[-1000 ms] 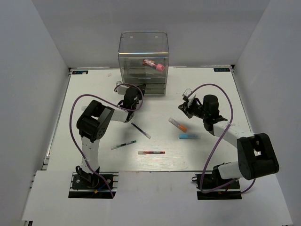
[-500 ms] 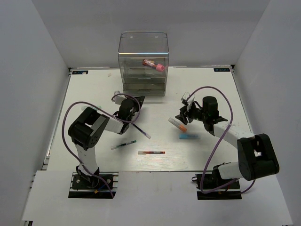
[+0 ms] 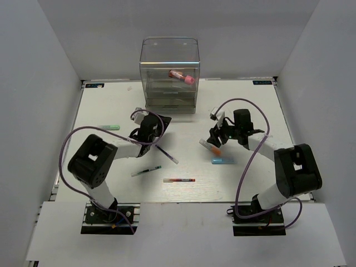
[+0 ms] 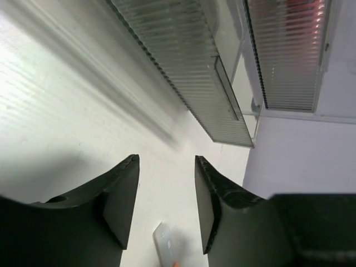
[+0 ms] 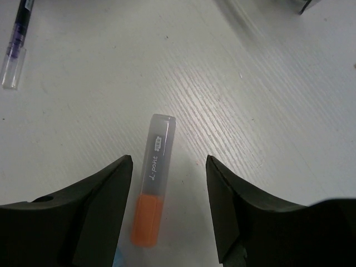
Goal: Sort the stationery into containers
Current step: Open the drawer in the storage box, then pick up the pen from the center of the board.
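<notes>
The containers are a tall clear drawer cabinet (image 3: 169,72) at the back, its ribbed drawer fronts (image 4: 183,72) filling the top of the left wrist view. A fat red pink-capped tube (image 3: 182,76) lies in its upper part. My left gripper (image 3: 163,123) (image 4: 166,159) is open and empty in front of the cabinet. My right gripper (image 3: 213,138) (image 5: 168,159) is open, straddling the orange marker (image 3: 210,147) (image 5: 151,189), which lies nearer the left finger. On the table lie a light-blue marker (image 3: 222,161), a dark/white pen (image 3: 167,154) (image 5: 15,44), a green/black pen (image 3: 146,171), a red/black pen (image 3: 179,180) and a green marker (image 3: 108,127).
White walls enclose the table on the left, back and right. Purple cables loop over both arms. The arm bases stand at the near edge.
My left gripper has backed away from the cabinet's lower drawers and opened. My right gripper has opened and moved left and down over the orange marker.
</notes>
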Robot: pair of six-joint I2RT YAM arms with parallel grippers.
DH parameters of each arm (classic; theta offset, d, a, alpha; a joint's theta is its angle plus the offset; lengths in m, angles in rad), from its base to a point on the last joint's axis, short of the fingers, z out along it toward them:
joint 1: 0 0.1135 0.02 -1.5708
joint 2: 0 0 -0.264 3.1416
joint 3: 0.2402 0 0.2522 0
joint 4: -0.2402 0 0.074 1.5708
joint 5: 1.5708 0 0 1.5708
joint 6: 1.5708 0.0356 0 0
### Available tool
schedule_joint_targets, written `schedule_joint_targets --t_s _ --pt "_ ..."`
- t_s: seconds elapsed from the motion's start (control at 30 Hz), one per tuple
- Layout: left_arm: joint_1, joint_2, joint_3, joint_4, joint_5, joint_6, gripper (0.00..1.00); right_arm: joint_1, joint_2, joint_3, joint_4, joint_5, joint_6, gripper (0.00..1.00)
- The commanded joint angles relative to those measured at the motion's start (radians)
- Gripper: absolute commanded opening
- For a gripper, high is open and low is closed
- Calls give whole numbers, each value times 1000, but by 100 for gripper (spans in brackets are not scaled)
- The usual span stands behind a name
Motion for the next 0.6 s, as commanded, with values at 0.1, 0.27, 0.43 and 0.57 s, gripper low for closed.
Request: schedule_joint_targets --t_s 0.1,0.27,0.43,0.57 --pt "6 -213 1 -385 3 48 60 28 105 118 -174 37 -35 61" --pt "18 -329 -28 -517 -9 71 70 70 132 132 -198 71 -59 63" --pt "41 -386 9 -767 -76 71 91 108 172 150 -226 135 -75 63" --pt "65 -374 84 -951 -86 82 98 136 192 162 -240 183 -93 59"
